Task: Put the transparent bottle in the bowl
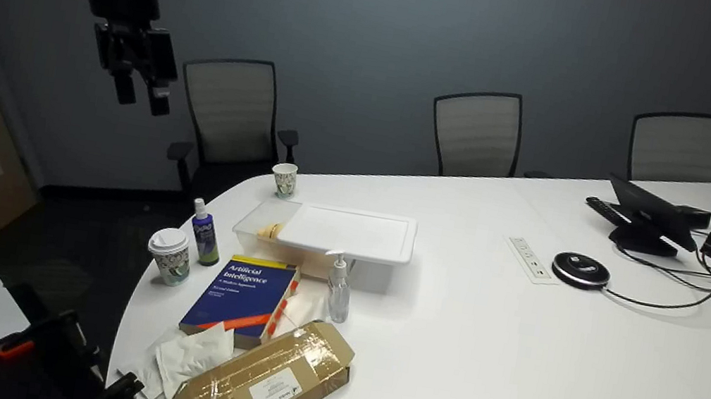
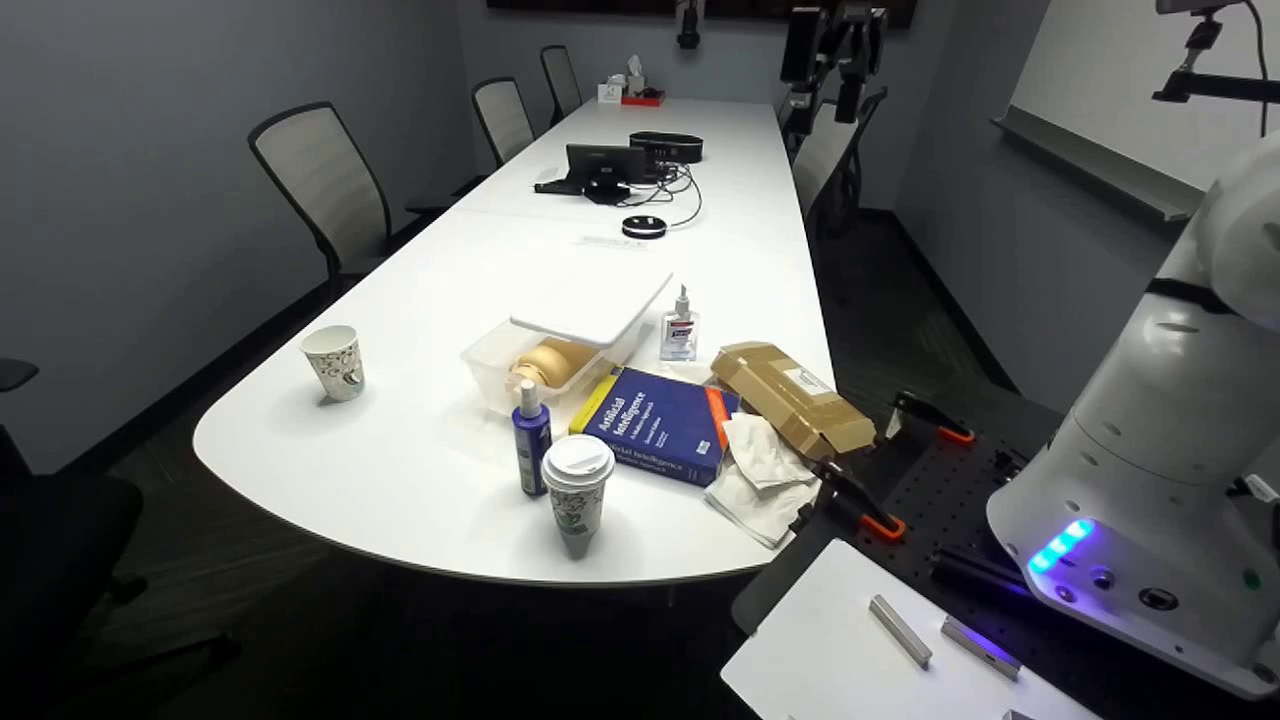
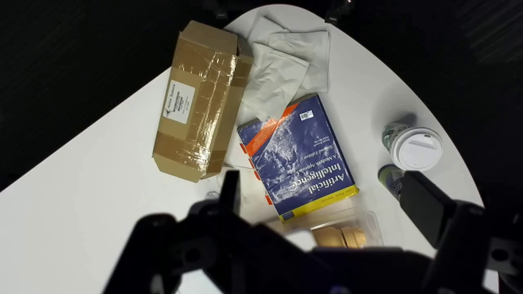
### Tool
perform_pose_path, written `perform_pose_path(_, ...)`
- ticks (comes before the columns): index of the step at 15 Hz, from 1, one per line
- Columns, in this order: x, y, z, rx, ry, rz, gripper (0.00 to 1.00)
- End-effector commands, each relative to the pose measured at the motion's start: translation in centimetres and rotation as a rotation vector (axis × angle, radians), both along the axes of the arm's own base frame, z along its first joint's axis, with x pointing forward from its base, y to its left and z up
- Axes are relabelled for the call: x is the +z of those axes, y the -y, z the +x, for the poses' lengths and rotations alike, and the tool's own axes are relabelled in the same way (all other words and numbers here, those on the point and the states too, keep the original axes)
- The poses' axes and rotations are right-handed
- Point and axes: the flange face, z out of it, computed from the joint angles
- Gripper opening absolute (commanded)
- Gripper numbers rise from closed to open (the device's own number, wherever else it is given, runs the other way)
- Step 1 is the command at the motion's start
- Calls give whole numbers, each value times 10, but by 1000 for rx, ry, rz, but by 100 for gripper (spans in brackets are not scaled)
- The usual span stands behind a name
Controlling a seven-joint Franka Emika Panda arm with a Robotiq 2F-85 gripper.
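1. Hanging well above the white table (image 1: 513, 374), the gripper (image 1: 142, 101) has its fingers (image 3: 428, 207) spread wide, nothing between them! And here's the danger: the transparent bottle (image 1: 338, 297) stands upright, slim, near the end of the brown box (image 1: 263, 377) in both exterior views, so a drop slightly off-line could clip cardboard or topple it.
2. Watch the white lid (image 1: 350, 231) too! It lies skewed across the clear tub (image 2: 487, 380), overhanging, so a brush from a passing bottle might send it sliding.
3. Containers now: that tub shows a tan rounded thing (image 2: 542, 363) at its uncovered end; under the lid, hidden. For the bowl, it's my best guess; nothing better shows.
4. The brown box: contents hidden.
5. A lidded cup (image 2: 578, 490) hides its insides; an open cup (image 2: 338, 365) shows some inner wall, not its bottom.
6. Slimmest, the bottle itself: see-through, fill level too faint to call.
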Motion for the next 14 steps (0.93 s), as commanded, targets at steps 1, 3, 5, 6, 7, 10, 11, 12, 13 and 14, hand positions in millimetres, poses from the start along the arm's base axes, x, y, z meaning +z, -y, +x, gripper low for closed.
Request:
perform_pose_path(1, 1, 0, 0, 0, -1, 0, 100)
perform_pose_path(3, 1, 0, 0, 0, -1, 0, 100)
perform_pose_path(5, 1, 0, 0, 0, -1, 0, 100)
perform_pose_path(6, 1, 0, 0, 0, -1, 0, 100)
perform_pose_path(7, 1, 0, 0, 0, -1, 0, 100)
perform_pose_path(10, -2, 7, 17, -50, -12, 9, 100)
perform_pose_path(11, -5, 12, 28, -84, -24, 17, 100)
perform_pose_path(12, -7, 17, 37, -101, -36, 24, 100)
perform_pose_path(13, -11, 24, 51, -125, -43, 36, 100)
perform_pose_path(14, -14, 32, 64, -153, -47, 43, 100)
